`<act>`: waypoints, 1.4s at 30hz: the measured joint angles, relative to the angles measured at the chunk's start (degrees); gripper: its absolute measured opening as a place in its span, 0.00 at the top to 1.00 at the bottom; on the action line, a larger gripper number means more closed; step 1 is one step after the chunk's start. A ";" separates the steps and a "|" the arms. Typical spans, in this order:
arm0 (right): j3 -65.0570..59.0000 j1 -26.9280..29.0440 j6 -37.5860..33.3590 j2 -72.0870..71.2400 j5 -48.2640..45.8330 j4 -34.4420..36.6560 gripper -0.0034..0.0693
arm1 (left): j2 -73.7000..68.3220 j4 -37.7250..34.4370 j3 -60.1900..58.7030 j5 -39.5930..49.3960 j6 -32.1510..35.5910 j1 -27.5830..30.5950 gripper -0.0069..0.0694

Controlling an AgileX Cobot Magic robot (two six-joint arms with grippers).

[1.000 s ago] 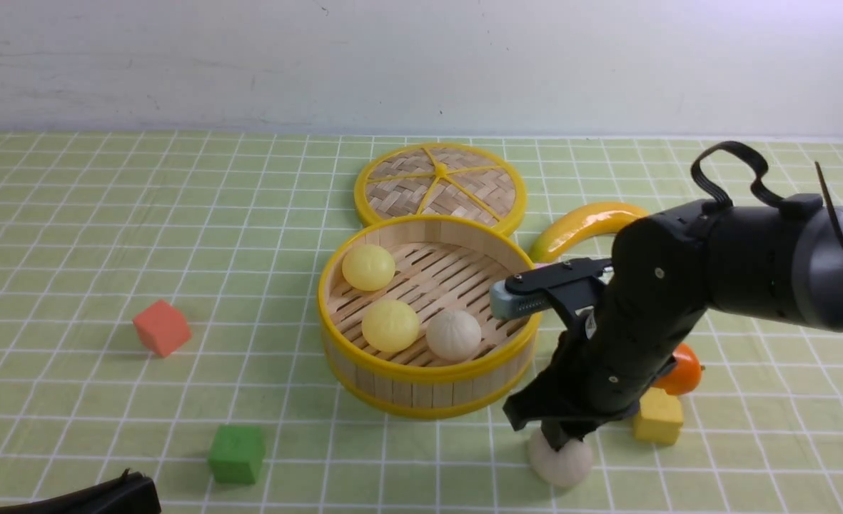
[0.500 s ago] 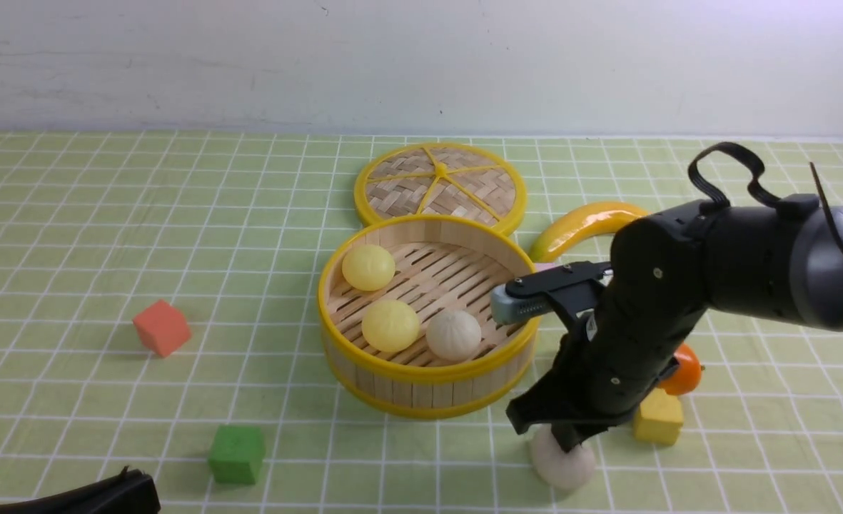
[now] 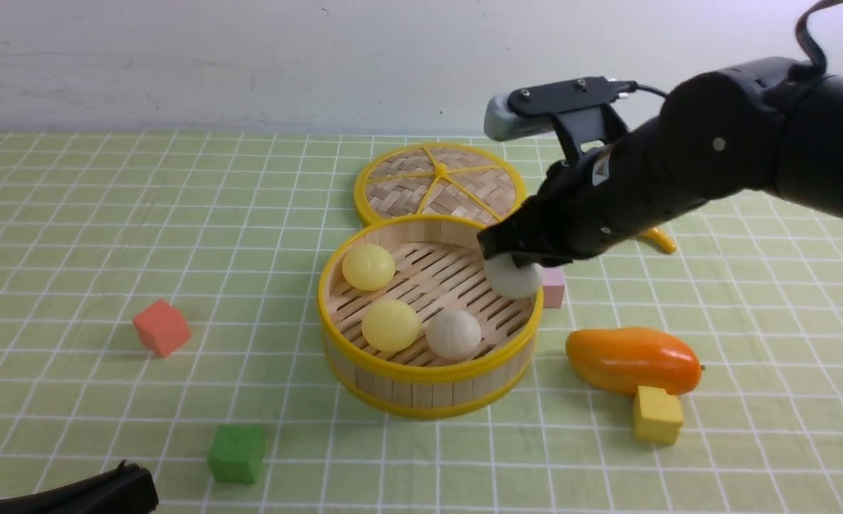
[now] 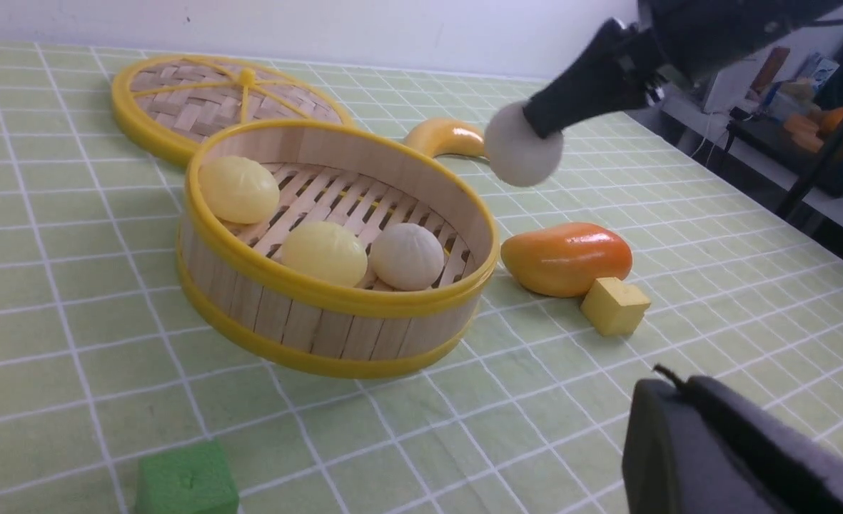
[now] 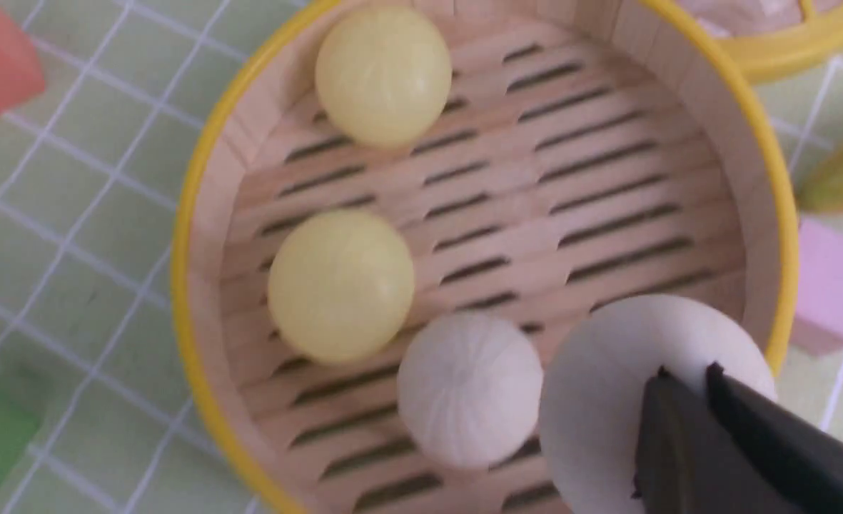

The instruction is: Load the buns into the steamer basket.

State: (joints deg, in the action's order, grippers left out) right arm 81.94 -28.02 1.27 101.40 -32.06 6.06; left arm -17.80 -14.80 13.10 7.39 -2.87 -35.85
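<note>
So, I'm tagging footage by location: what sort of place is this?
Probably a robotics lab tabletop, not a kitchen: toy buns in a steamer basket, a green cube and toy mango on checked cloth, a cluttered workbench beyond.

Last bun (image 3: 515, 280) lifted off the cloth (image 3: 107, 400)

The right gripper (image 3: 512, 258), a moment ago pressed down on the off-white bun near the front of the table, now has it pinched and hanging in the air over the right side of the basket (image 3: 428, 373), just inside the rim. With the arm raised and swung back, the mango (image 3: 632, 359) shows whole, the yellow cube (image 3: 657, 415) stands clear, a pink cube (image 3: 554, 287) comes into sight, and the banana (image 3: 658, 240) is mostly covered.
</note>
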 joint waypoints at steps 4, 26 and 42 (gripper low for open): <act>2.86 2.00 0.05 7.25 6.13 -0.23 0.95 | 0.00 0.00 0.00 -0.05 0.00 0.00 0.91; 5.55 3.44 0.06 4.62 -2.67 0.69 0.27 | 0.00 0.00 0.00 -0.16 0.00 0.00 0.90; -14.21 3.44 7.11 -37.45 -32.43 -0.86 0.85 | 0.00 0.00 0.00 -0.16 0.00 0.00 0.89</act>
State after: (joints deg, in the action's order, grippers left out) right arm 67.72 -24.58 8.38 63.95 -64.49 5.21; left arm -17.80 -14.80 13.10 7.23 -2.87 -35.85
